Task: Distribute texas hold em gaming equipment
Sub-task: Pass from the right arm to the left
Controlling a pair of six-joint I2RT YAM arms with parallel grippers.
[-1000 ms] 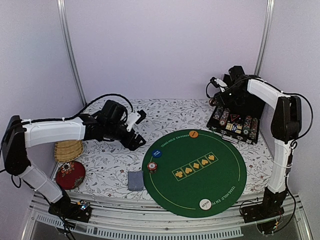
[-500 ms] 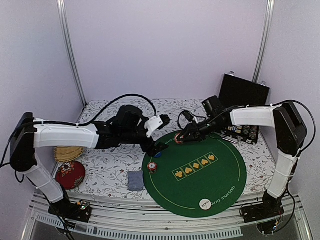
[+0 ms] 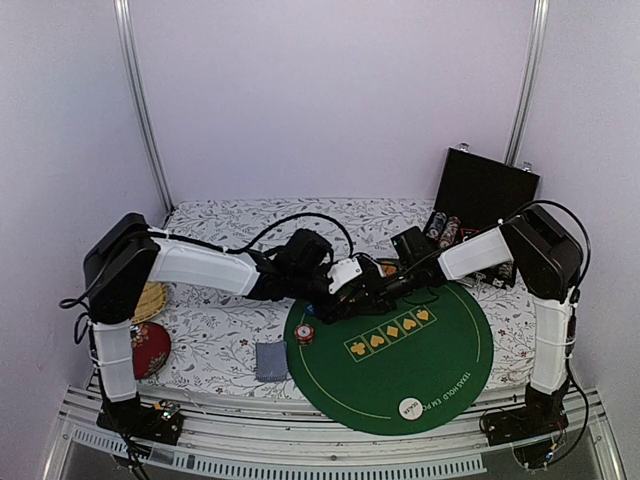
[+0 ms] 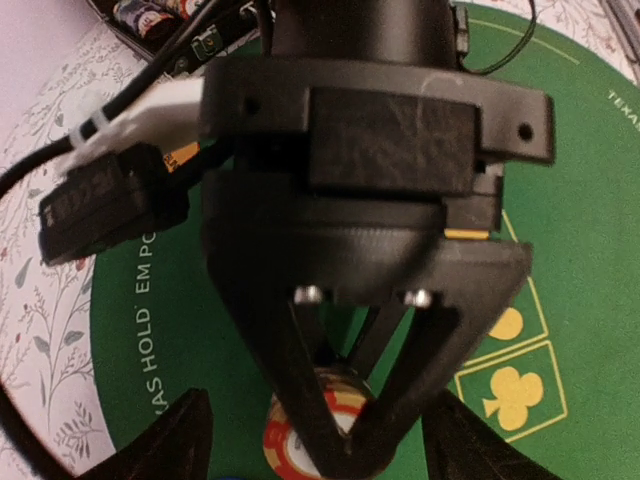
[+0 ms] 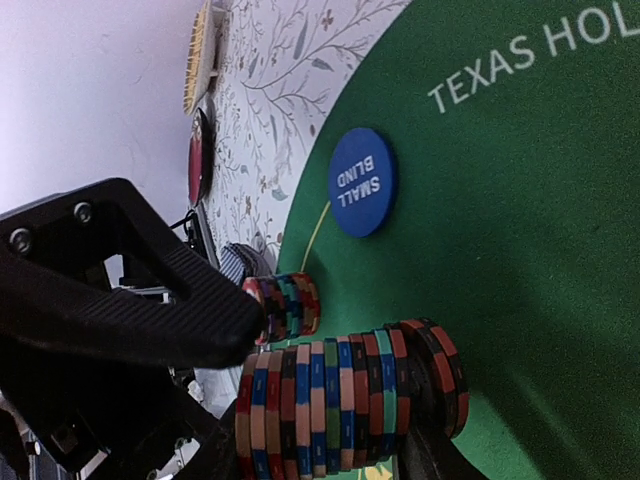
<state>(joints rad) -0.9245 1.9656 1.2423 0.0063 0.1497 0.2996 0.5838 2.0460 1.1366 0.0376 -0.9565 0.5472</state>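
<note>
My right gripper [image 5: 325, 455] is shut on a tall stack of mixed poker chips [image 5: 345, 400], held above the green mat [image 3: 420, 360]. In the top view it sits [image 3: 385, 287] at the mat's upper left. My left gripper [image 3: 352, 296] is open and empty, facing the right gripper closely; its fingers [image 4: 170, 445] are spread either side of the held stack [image 4: 290, 440]. A shorter chip stack [image 5: 285, 305] stands on the mat [image 3: 303, 333] near the blue small-blind disc [image 5: 362, 182]. A white disc [image 3: 409, 407] lies at the mat's near edge. Grey-blue cards [image 3: 270, 360] lie left of the mat.
An open black chip case [image 3: 470, 235] with rows of chips stands at the back right. A red round cushion [image 3: 150, 345] and a woven basket [image 3: 152, 298] sit at the left. The two arms crowd together over the mat's left part.
My right arm has swung from the chip case to the mat's upper left with the chip stack. My left arm has reached right, onto the mat, meeting it.
</note>
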